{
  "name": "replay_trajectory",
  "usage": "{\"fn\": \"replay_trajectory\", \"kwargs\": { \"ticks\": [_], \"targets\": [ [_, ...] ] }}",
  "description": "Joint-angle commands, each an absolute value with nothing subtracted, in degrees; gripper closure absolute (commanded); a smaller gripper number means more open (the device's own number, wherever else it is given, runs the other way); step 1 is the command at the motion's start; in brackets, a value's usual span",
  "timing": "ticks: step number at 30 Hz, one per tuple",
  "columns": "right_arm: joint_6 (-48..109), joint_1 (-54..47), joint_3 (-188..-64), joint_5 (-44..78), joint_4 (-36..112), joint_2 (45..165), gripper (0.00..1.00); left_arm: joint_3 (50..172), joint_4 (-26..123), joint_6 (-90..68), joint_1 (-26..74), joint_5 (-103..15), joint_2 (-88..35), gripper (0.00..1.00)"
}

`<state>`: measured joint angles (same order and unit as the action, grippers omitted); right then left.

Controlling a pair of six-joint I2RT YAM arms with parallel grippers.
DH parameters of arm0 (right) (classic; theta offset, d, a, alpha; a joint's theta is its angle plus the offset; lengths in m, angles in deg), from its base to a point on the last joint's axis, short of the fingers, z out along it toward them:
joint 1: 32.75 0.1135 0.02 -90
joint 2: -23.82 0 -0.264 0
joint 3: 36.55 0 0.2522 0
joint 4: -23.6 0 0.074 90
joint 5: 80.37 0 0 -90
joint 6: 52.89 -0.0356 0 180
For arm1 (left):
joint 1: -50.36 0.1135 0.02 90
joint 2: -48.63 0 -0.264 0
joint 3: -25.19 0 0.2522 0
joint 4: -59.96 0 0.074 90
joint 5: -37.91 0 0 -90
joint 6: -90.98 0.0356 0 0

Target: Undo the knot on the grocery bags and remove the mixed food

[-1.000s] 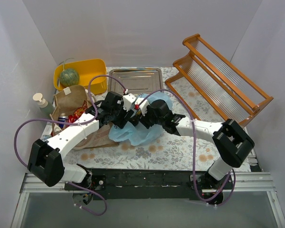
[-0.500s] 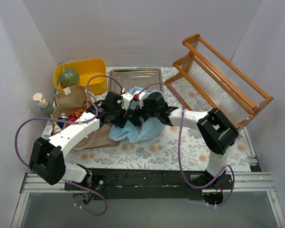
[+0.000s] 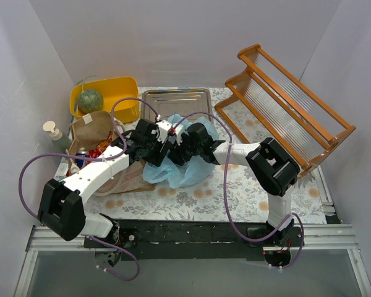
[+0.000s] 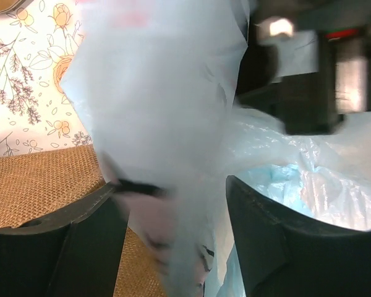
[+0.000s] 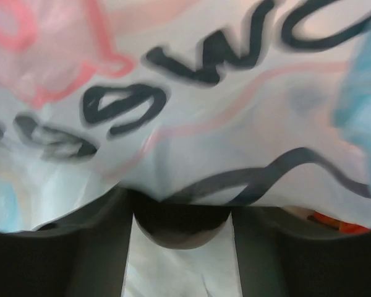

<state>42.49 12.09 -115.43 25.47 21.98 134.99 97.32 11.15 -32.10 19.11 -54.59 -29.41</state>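
Our left claw (image 4: 173,183) straddles the bunched neck of the light blue bag (image 3: 188,171); we cannot tell if it clamps. It should anchor there. Film drapes across our right claw (image 5: 180,202), grip likewise unclear; we would pinch just ahead and draw away slowly.

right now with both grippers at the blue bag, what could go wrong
The thin blue plastic bag runs between the fingers of the left gripper and drapes over the right gripper; pulling apart might tear the film. Film fills both wrist views, so the dark round item is partly hidden and a grasp may miss it. The brown paper bag lies beside the left arm; a sweep could tip it.
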Motion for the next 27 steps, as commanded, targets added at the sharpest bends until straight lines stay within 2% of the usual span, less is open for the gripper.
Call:
{"fn": "replay_trajectory", "kwargs": {
  "ticks": [1,2,5,11,16,19,20,22,26,27],
  "targets": [
    [45.3,11.0,-112.5,31.1,20.7,127.7,0.55,96.6,12.0,-32.3,20.2,-54.1,-28.7,0.39],
    [45.7,10.8,-111.6,31.7,21.4,125.9,0.65,96.7,12.1,-32.2,20.3,-54.2,-28.6,0.39],
    [47.0,10.0,-110.3,34.5,24.2,118.3,0.75,96.4,12.6,-32.0,20.3,-54.4,-28.3,0.39],
    [51.8,8.4,-106.6,42.0,33.1,102.3,0.85,95.9,12.4,-32.5,20.4,-53.4,-27.4,0.38],
    [56.5,7.2,-109.7,44.9,37.3,91.2,0.86,95.8,11.1,-31.9,20.4,-50.2,-27.2,0.39],
    [56.9,5.7,-116.4,42.9,37.1,91.0,0.88,95.0,9.9,-30.6,20.4,-46.4,-26.3,0.53],
    [56.6,5.1,-118.3,42.0,36.7,91.7,0.92,94.6,9.4,-30.1,20.4,-44.8,-25.9,0.62],
    [56.0,2.9,-121.3,38.9,32.5,94.6,0.99,93.9,7.7,-28.6,20.4,-39.0,-24.6,0.67],
    [56.1,-0.5,-131.0,35.9,28.9,103.7,0.99,91.4,4.0,-24.3,20.4,-28.4,-23.1,0.71],
    [56.0,-0.9,-133.2,35.6,28.8,108.4,0.99,91.0,3.5,-22.9,20.3,-26.8,-23.0,0.75]
  ]
}}
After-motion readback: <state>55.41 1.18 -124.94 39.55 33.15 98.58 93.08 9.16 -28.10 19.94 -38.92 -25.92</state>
